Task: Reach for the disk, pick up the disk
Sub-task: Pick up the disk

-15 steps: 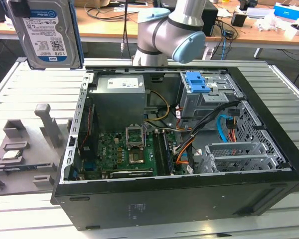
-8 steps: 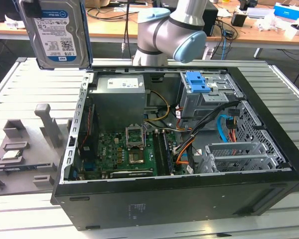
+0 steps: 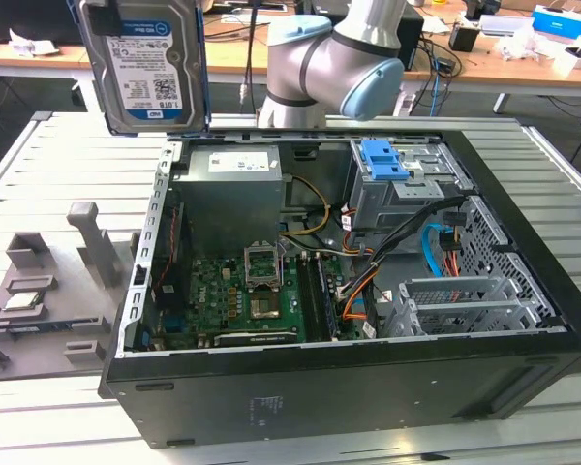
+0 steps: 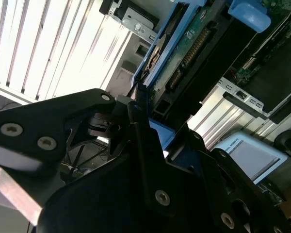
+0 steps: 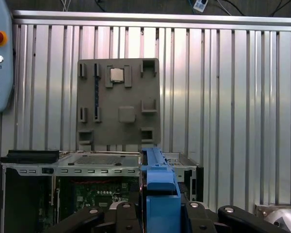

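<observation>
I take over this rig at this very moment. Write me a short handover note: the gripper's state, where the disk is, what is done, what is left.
Gripper: the gripper is shut on the disk; in the first wrist view its fingers flank the disk's blue side rail.
Place: the disk hangs upright in the air, label toward the exterior camera, over the slatted table beyond the open computer case, at the exterior view's left. It touches nothing but the gripper.
Done: reach and pick-up.
Left: nothing of this task, as far as the pictures show.

Open computer case (image 3: 368, 387) on slatted table (image 3: 68, 155) (grey fixture tray (image 3: 29, 325) beside).
</observation>
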Robot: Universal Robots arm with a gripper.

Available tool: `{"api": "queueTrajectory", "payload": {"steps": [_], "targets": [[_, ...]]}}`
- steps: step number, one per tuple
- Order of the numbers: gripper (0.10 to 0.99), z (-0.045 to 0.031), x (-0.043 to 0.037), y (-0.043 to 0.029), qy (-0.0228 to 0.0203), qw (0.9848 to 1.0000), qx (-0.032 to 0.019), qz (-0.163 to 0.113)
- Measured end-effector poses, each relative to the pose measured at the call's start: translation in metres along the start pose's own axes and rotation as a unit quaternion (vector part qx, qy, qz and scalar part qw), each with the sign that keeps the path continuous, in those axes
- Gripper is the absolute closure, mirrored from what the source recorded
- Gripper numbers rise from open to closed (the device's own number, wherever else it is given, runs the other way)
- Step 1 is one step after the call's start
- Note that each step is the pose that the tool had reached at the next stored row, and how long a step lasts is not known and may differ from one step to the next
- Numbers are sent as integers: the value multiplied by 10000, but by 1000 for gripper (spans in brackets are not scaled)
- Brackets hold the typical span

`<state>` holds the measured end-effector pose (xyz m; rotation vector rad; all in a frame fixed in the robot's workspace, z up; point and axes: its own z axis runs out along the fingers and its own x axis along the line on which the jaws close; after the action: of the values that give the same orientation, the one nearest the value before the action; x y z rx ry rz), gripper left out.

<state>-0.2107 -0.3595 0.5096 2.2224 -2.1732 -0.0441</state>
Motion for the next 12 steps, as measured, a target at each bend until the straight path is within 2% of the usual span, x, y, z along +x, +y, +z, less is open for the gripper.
{"api": "queueTrajectory", "payload": {"steps": [7,12], "targets": [[718,-8,1,-184,0,10000,-1,0],[718,-9,1,-204,0,10000,-2,0]]}}
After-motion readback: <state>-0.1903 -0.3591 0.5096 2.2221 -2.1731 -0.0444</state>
